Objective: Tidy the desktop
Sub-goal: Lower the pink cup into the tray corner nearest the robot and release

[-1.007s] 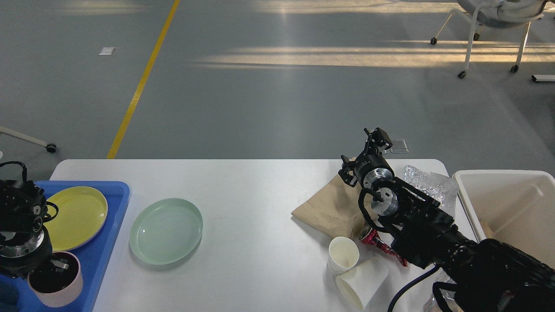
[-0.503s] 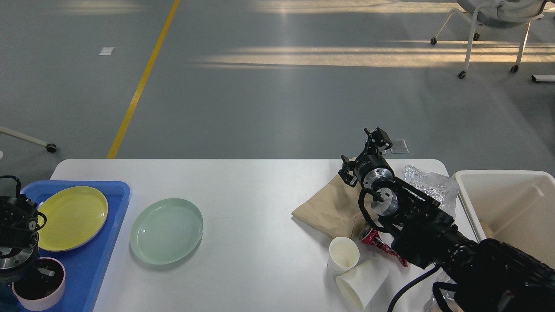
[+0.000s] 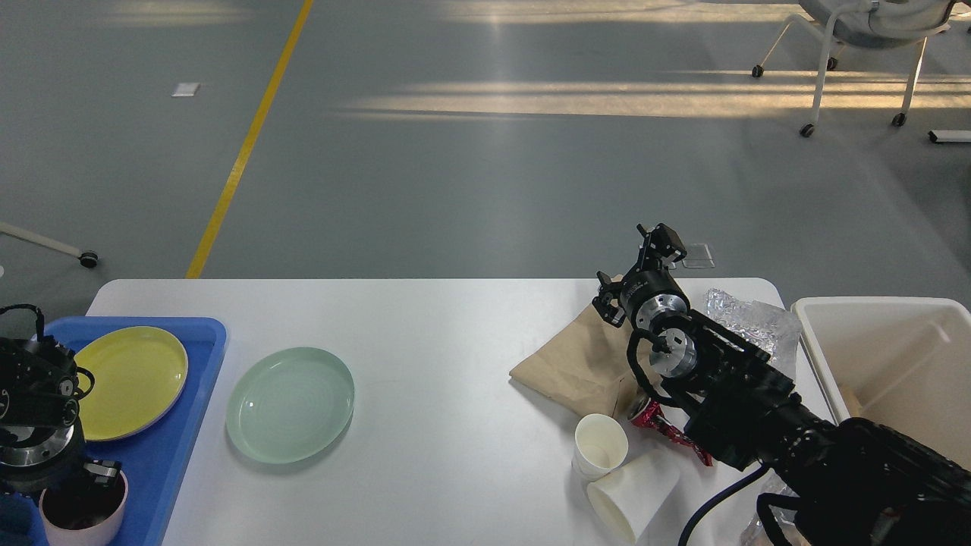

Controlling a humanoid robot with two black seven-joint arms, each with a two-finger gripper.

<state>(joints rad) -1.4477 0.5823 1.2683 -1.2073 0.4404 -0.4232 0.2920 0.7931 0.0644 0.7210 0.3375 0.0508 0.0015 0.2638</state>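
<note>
The white desktop [image 3: 455,334] carries a pale green plate [image 3: 290,404] at the left, a brown paper bag [image 3: 573,362], an upright paper cup [image 3: 601,447], a tipped paper cup [image 3: 633,494], a crushed red can [image 3: 661,425] and crumpled clear plastic [image 3: 751,317]. My left gripper [image 3: 97,472] is at the bottom left, shut on the rim of a pinkish cup with a dark inside [image 3: 82,514], over the blue tray [image 3: 199,356]. My right gripper [image 3: 657,241] stands raised over the table's back edge, above the paper bag; its fingers are spread wide open.
A yellow plate [image 3: 130,381] lies in the blue tray. A cream-white bin [image 3: 872,311] stands at the right edge of the table. My right arm covers the table's front right. Chairs on castors stand on the grey floor beyond.
My left gripper and the cup moved left and down, then back a little to the right and lower. The right arm has not moved.
</note>
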